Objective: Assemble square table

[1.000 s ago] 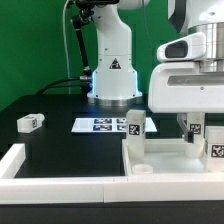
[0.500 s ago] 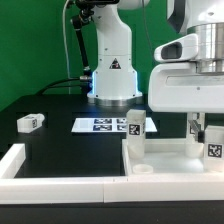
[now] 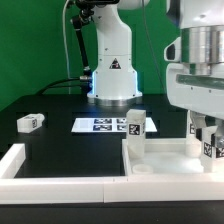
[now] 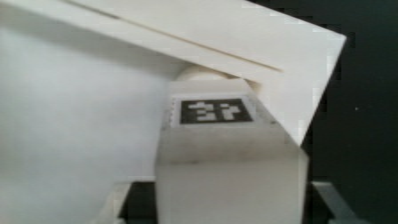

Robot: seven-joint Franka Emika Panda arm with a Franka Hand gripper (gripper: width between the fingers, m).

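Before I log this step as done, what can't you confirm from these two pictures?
- Gripper, exterior view: the frame's right edge cuts it off, so open or shut is unclear.
- Leg, wrist view: it fills the lower middle of the frame; the fingers show only as dark slivers, contact unclear.
- Leg's seat in the tabletop: hidden by the raised rim in the exterior view.
- Loose leg, exterior view: tag too small to read.
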